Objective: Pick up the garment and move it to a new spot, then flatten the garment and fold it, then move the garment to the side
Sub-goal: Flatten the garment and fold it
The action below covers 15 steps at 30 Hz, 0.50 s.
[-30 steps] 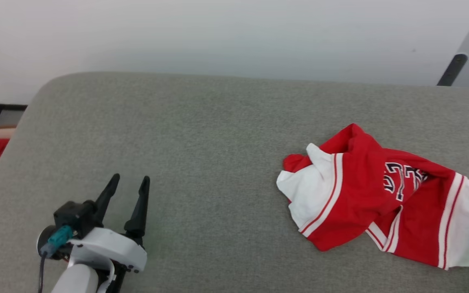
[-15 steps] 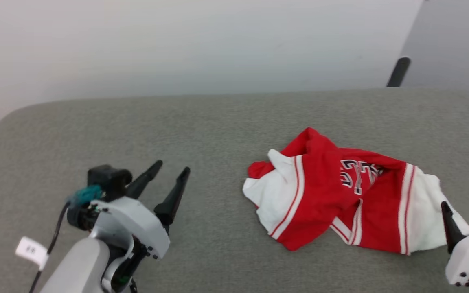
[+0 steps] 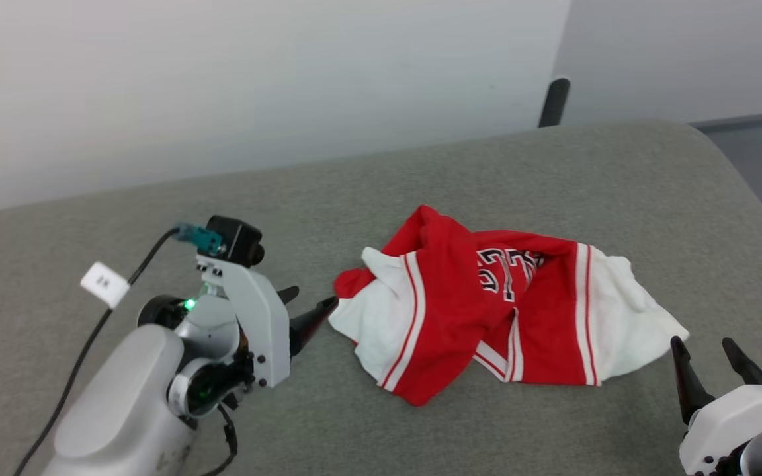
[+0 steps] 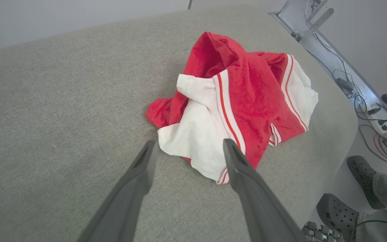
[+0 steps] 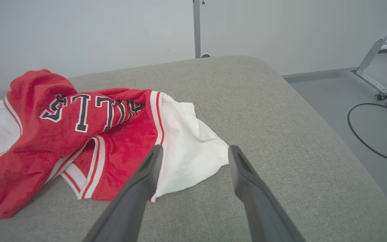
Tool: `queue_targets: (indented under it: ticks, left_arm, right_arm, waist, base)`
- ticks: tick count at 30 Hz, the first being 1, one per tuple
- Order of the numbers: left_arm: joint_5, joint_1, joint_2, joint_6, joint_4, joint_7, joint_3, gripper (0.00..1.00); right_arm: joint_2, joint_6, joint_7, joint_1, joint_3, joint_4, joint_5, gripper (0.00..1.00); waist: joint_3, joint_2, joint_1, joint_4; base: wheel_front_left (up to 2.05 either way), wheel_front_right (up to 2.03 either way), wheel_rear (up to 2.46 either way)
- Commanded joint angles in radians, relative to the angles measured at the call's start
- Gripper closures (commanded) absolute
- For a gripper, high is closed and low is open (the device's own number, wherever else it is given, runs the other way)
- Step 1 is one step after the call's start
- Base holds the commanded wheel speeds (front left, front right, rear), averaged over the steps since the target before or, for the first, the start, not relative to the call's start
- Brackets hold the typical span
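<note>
The garment [image 3: 487,304] lies crumpled on the grey padded table [image 3: 421,178]: red body, white sleeves with red-white stripe trim, black white-outlined lettering. My left gripper [image 3: 311,299] is open, its tips pointing at the left white sleeve and just short of it. Seen from the left wrist, the garment [image 4: 244,90] lies right ahead of the open left gripper [image 4: 189,144], nothing between the fingers. My right gripper [image 3: 702,344] stands open just below the right white sleeve. From the right wrist, the sleeve edge of the garment [image 5: 79,134] sits by the open right gripper [image 5: 196,148].
The table's rounded right edge [image 3: 751,198] drops to the floor. A dark post [image 3: 553,102] rises behind the table. A person's feet in grey clogs [image 4: 338,211] and cables [image 4: 375,111] are beside the table. A wheeled metal frame [image 5: 378,90] stands on the floor.
The head camera has swung right. My left gripper has turned and advanced toward the garment's left sleeve. The right gripper has come further into view near the right sleeve. Both remain open.
</note>
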Motion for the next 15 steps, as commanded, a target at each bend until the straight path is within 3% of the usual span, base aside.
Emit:
queue_targets:
  ticks: [1, 15]
  left_arm:
    - [-0.001, -0.023, 0.002, 0.007, 0.015, 0.025, -0.008, 0.00]
    - [0.050, -0.166, 0.005, 0.006, 0.188, 0.143, -0.084, 0.00]
  right_arm:
    - [0.006, -0.001, -0.007, 0.006, 0.003, 0.008, 0.007, 0.00]
    - [0.017, -0.001, -0.078, -0.041, 0.044, 0.089, 0.041, 0.00]
  waist:
    - [0.016, 0.0000, 0.0000, -0.040]
    - [0.126, 0.0000, 0.0000, -0.143]
  base:
    - [0.00, 0.00, 0.00]
    - [0.00, 0.00, 0.00]
